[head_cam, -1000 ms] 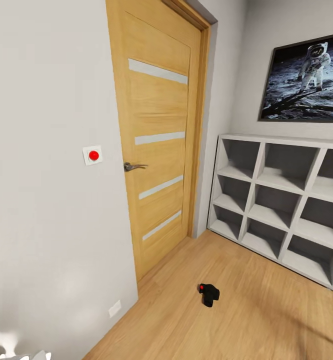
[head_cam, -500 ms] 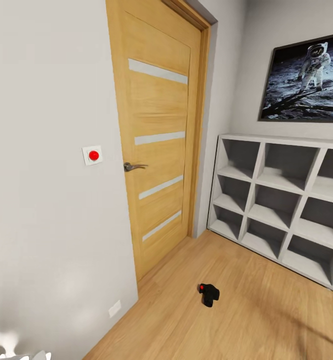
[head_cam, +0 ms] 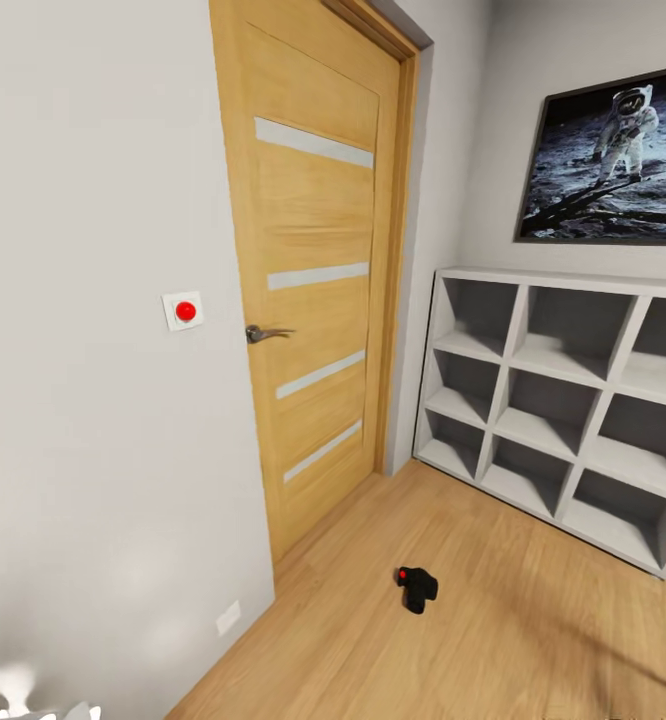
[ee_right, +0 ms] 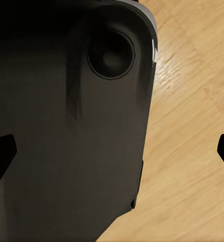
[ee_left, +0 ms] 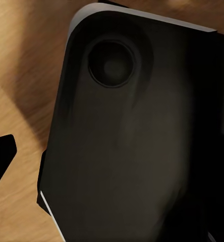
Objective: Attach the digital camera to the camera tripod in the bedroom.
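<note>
- The camera [head_cam: 417,588] lies on the floor [head_cam: 493,640], at about 6 o'clock in the head view, well apart from everything else.
- The door [head_cam: 313,270] stands behind it at 11 o'clock, set in the wall [head_cam: 93,420] that runs along the left.
- A wall button [head_cam: 184,311] sits on that wall just left of the door handle [head_cam: 265,333].
- The shelf [head_cam: 563,400] stands on the floor at 2 o'clock from the camera, against the far wall.
- A picture [head_cam: 608,160] hangs above the shelf.
</note>
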You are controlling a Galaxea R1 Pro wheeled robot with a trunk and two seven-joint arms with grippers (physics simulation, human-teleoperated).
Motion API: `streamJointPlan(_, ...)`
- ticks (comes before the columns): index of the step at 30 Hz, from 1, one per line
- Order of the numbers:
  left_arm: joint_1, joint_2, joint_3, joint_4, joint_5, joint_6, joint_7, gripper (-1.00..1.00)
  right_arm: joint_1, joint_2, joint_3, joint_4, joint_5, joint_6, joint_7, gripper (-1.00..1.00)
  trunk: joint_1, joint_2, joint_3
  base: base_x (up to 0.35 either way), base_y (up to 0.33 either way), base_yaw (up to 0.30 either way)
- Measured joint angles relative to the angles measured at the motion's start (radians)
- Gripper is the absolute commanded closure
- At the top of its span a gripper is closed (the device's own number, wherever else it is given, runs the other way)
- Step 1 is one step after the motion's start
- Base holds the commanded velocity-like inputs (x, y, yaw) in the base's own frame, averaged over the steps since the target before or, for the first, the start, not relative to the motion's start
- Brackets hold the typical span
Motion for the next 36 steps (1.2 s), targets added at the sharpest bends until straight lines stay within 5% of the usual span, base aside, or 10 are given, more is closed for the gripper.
streamJointPlan(12,0.000,0.002,0.000,-0.001,0.000,0.000,0.000,-1.00,0.000,-0.001,-0.001,0.000,-0.001,0.000,0.000,-1.00,0.000,0.000,0.000,0.000,0.000,-0.190)
streamJointPlan(36,0.000,0.001,0.000,0.000,0.003,0.001,0.001,-1.00,0.000,-0.003,0.001,0.000,0.001,0.001,0.001,-1.00,-0.001,0.000,0.000,0.075,0.000,-0.012)
